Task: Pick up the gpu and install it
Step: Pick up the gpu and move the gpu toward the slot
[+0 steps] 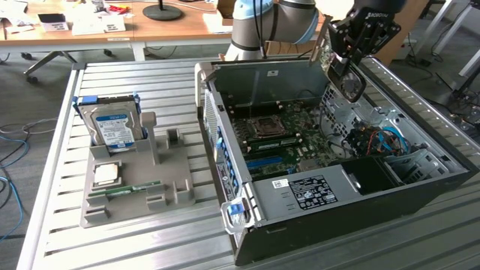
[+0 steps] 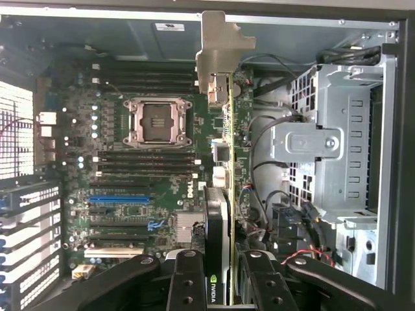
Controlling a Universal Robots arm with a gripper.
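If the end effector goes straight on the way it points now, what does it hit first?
The end effector grips the graphics card, so the card leads. Its far edge would likely meet the motherboard first, just beside the processor socket. Depth is hard to judge.

The arm (image 1: 262, 22) stands at the back of the exterior view, with grey joints and light blue caps. It bends toward the exterior view's right. The black wrist (image 1: 375, 19) points downward and is a little tilted. The hand (image 1: 351, 56) hangs in the air below it. Its two black fingers (image 2: 188, 280) are closed on the gpu (image 2: 216, 220), one on each face (the card stands edge-on between them in the wrist view). They grip one end, and the rest sticks out beyond the fingertips.
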